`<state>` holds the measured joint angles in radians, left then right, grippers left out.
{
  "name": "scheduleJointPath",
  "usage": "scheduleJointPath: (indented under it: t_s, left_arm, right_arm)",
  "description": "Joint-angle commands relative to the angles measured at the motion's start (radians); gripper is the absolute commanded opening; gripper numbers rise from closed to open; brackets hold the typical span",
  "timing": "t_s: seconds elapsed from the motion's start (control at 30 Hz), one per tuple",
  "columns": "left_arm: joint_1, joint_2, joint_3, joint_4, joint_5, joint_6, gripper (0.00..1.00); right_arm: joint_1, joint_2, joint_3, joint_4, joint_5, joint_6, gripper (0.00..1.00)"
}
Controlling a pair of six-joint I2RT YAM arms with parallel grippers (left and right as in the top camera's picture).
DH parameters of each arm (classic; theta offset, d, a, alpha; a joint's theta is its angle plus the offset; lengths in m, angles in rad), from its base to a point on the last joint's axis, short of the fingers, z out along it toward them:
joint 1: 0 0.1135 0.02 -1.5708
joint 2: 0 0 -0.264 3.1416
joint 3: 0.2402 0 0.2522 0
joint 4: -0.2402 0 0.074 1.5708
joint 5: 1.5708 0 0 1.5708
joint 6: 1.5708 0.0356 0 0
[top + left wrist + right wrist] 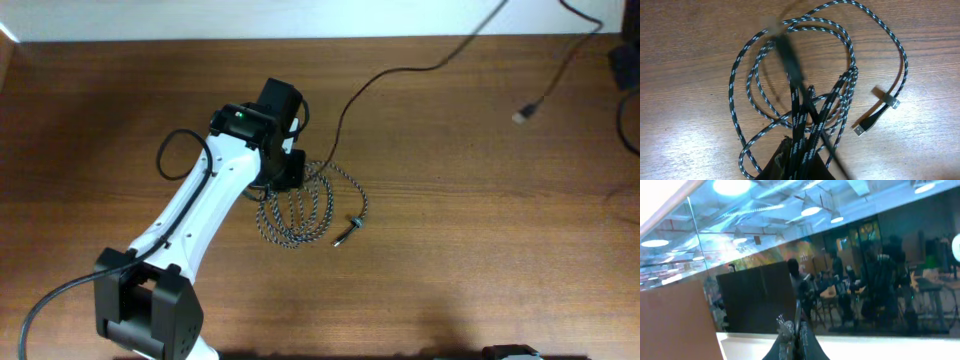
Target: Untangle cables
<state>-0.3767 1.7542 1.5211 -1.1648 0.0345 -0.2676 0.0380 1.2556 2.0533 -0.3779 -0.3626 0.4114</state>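
Left hand (287, 168) pinched shut on strands of speckled cable (300, 215), coiled on table (480, 260) at hand's 5 o'clock. Thin black cable (400, 72) trails toward 1 o'clock. Right hand (796, 337) closed on thin dark cable.

Warm wood-grain counter (480, 250) with soft sheen, braided cable (850, 75) in woven black-and-white cloth sheath, plug (867, 122) tipped in bright metal

Brown wooden table (470, 260), with a pale wall (250, 18) along its far edge. Round ceiling lights (732, 186) glow above a dark partition (757, 300).
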Motion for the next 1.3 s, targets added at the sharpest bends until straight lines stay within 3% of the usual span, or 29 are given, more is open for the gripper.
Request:
scheduleJointPath:
  t_s: [0.0, 0.2, 0.3, 0.37, 0.43, 0.57, 0.73, 0.93, 1.03, 1.13, 1.27]
  left_arm:
    - [-0.001, 0.004, 0.001, -0.003, -0.017, 0.019, 0.01]
    - [-0.001, 0.004, 0.001, -0.003, -0.016, 0.019, 0.01]
    - [-0.001, 0.004, 0.001, -0.003, -0.016, 0.019, 0.04]
    - [-0.001, 0.004, 0.001, -0.003, -0.016, 0.019, 0.04]
    - [-0.001, 0.004, 0.001, -0.002, -0.016, 0.018, 0.05]
    - [-0.001, 0.004, 0.001, -0.003, -0.016, 0.019, 0.06]
    - [-0.001, 0.004, 0.001, -0.003, -0.016, 0.019, 0.09]
    - [-0.001, 0.004, 0.001, -0.002, -0.016, 0.019, 0.06]
    - [-0.001, 0.005, 0.001, -0.002, -0.016, 0.019, 0.07]
    - [-0.001, 0.004, 0.001, -0.002, -0.016, 0.019, 0.06]
    - [-0.001, 0.004, 0.001, -0.003, -0.013, 0.015, 0.02]
  right_arm:
    - [-0.008, 0.003, 0.024, 0.025, 0.066, -0.016, 0.04]
    - [-0.009, 0.037, 0.025, 0.073, 0.362, -0.195, 0.04]
    - [-0.008, 0.1, 0.027, 0.128, 0.658, -0.443, 0.04]
    - [-0.008, 0.154, 0.027, 0.271, 0.861, -0.647, 0.04]
    - [-0.017, 0.216, 0.027, 0.343, 0.913, -0.744, 0.04]
    - [-0.129, 0.25, 0.027, 0.549, 1.033, -0.744, 0.04]
    - [-0.33, 0.222, 0.027, 0.539, 1.03, -0.657, 0.04]
    - [-0.34, 0.214, 0.027, 0.523, 1.03, -0.612, 0.04]
    - [-0.34, 0.204, 0.026, 0.359, 1.017, -0.493, 0.04]
    - [-0.34, 0.214, 0.021, 0.178, 0.8, -0.383, 0.04]
    - [-0.34, 0.305, 0.013, 0.157, 0.73, -0.32, 0.04]
